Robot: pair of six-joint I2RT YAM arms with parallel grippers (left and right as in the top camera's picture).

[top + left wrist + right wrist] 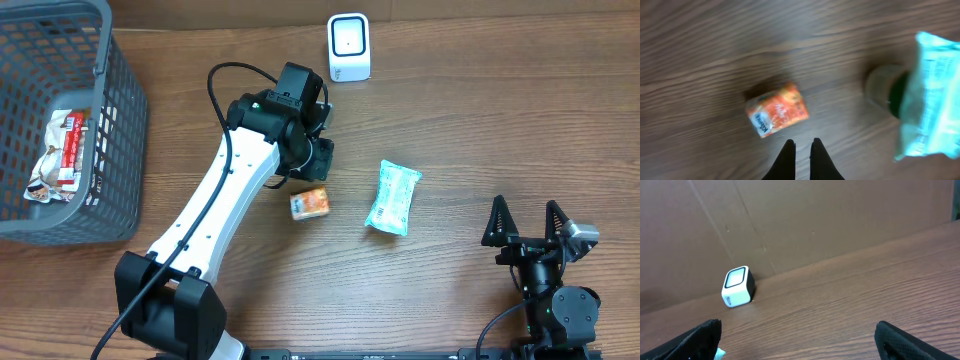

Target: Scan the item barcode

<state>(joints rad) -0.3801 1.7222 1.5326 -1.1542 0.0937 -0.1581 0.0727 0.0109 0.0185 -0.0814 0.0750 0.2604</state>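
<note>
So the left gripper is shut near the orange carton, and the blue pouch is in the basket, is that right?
Not quite: the pouch lies on the table beside the carton, not in the basket, as the overhead view shows. The left gripper is indeed shut near the carton.

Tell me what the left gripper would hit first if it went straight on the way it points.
Likely the orange carton, just ahead and slightly left of the shut left gripper; depth is unclear, so it may touch bare table beside it instead.
</note>
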